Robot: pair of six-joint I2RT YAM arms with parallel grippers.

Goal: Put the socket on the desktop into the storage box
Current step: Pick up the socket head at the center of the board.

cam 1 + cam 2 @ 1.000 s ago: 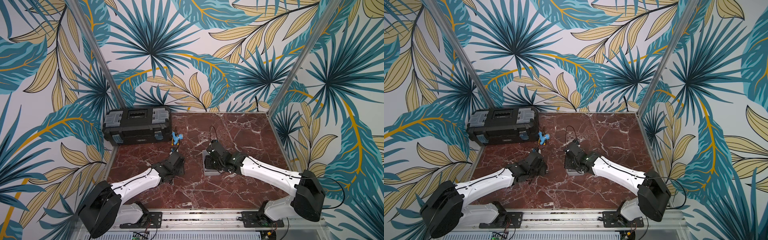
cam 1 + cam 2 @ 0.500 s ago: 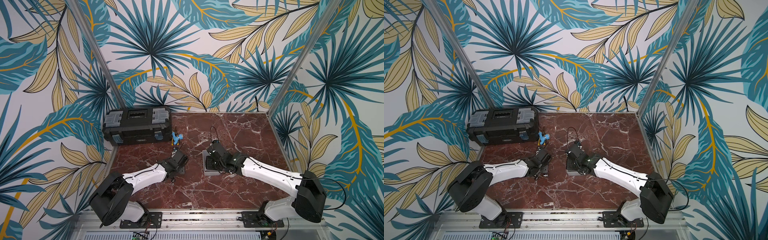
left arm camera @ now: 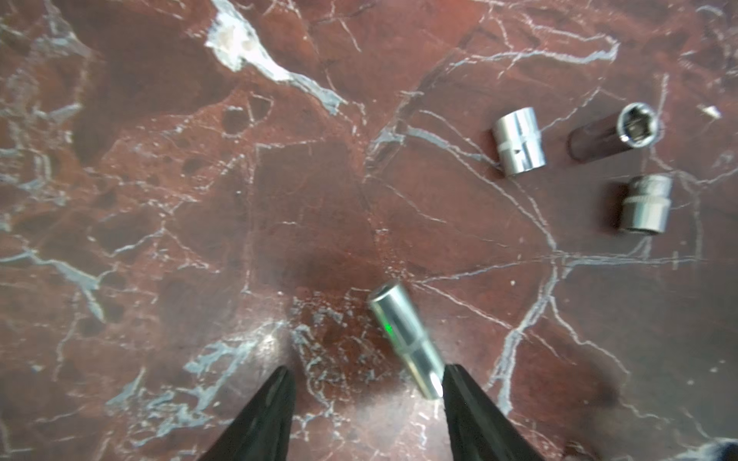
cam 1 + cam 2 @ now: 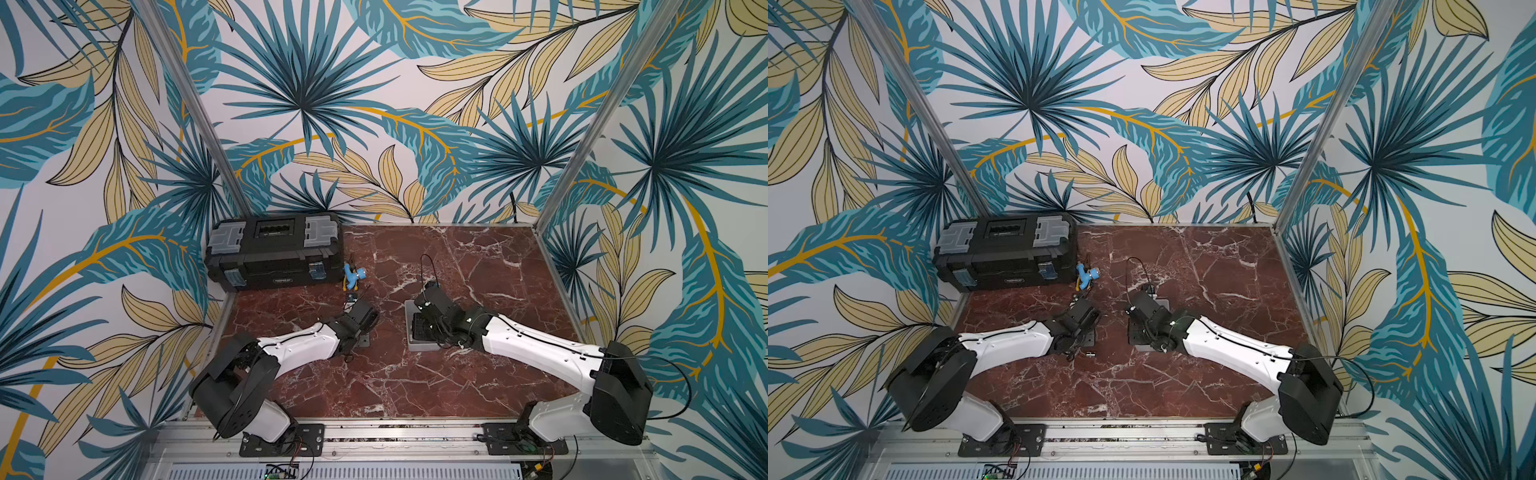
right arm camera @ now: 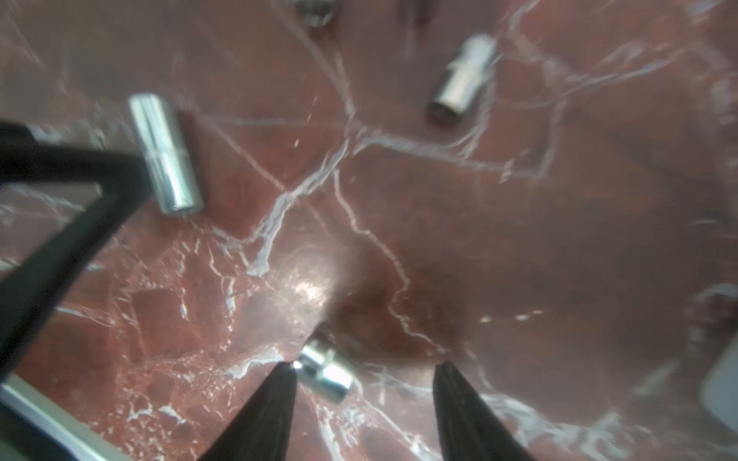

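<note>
Over the last second our left end effector (image 3: 367, 369) has moved mainly right, toward the middle of the table (image 3: 159, 207), with the elbow drawing in behind it. Its fingers stand apart and grip nothing. A long socket (image 3: 405, 339) lies on its side with one end touching the inner face of one finger, so it sits off to that side and not centred in the gap. We read this as a grasp being lined up but not yet made. Closing from here might roll the socket away instead of catching it, so we would shift across first. Three more sockets (image 3: 518, 140) lie further out on the table, well clear of the fingers, so much of the job looks to be left.

Our right end effector (image 5: 361, 367) has hardly moved in that time. In both top views it hangs low over the storage box (image 4: 417, 347) and hides most of the inside. Its wrist view shows the fingers apart, with a short socket (image 5: 325, 373) lying against one fingertip, not clamped. That view is hazy, and we cannot tell whether the socket rests on the box floor or on the table. If it is in the box, a drop looks just finished. Beyond both arms, the black toolbox (image 4: 274, 257) sits closed against the back wall.
</note>
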